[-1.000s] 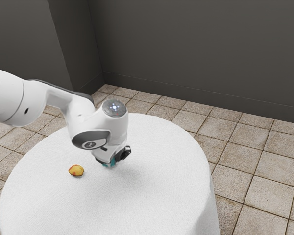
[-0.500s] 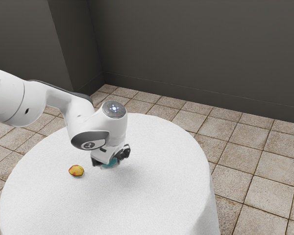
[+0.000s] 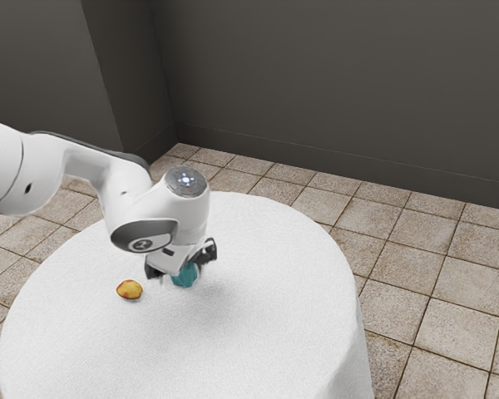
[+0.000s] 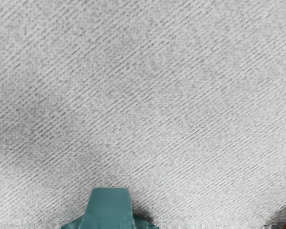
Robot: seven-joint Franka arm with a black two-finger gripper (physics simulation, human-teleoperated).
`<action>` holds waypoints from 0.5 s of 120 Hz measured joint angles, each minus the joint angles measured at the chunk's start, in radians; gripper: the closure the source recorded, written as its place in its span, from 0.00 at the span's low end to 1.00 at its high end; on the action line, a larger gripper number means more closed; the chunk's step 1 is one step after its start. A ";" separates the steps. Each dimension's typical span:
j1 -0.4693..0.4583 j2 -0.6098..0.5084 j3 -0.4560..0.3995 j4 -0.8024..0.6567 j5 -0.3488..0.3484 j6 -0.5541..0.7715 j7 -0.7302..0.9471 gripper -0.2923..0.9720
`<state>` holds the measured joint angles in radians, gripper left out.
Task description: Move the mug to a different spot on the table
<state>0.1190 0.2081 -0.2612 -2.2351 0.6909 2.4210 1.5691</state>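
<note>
A small teal mug sits directly under my hand, left of the middle of the round white table. My black gripper comes down over it from above, and its fingers are open on either side of the mug. The white wrist hides most of the mug. A faint shadow lies on the cloth just beside the mug. In the wrist view a teal part of the mug juts out just under the hand, with the white cloth behind it.
A small yellow-red fruit lies on the cloth toward the exterior view's left of the mug. The table's round edge falls off to a tiled floor. Dark walls stand behind.
My hand has shifted a little up and toward the exterior view's left with a slight turn of the wrist, and the mug has stayed under it.
</note>
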 joint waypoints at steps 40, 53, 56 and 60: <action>-0.038 -0.223 -0.033 -0.014 -0.212 -0.037 -0.007 0.23; -0.129 -0.221 0.023 0.106 -0.494 -0.126 -0.010 0.23; -0.152 -0.221 0.041 0.128 -0.554 -0.146 -0.014 0.23; -0.173 -0.221 0.055 0.163 -0.619 -0.176 -0.024 0.23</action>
<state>-0.0541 -0.0131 -0.2058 -2.0724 0.0724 2.2446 1.5451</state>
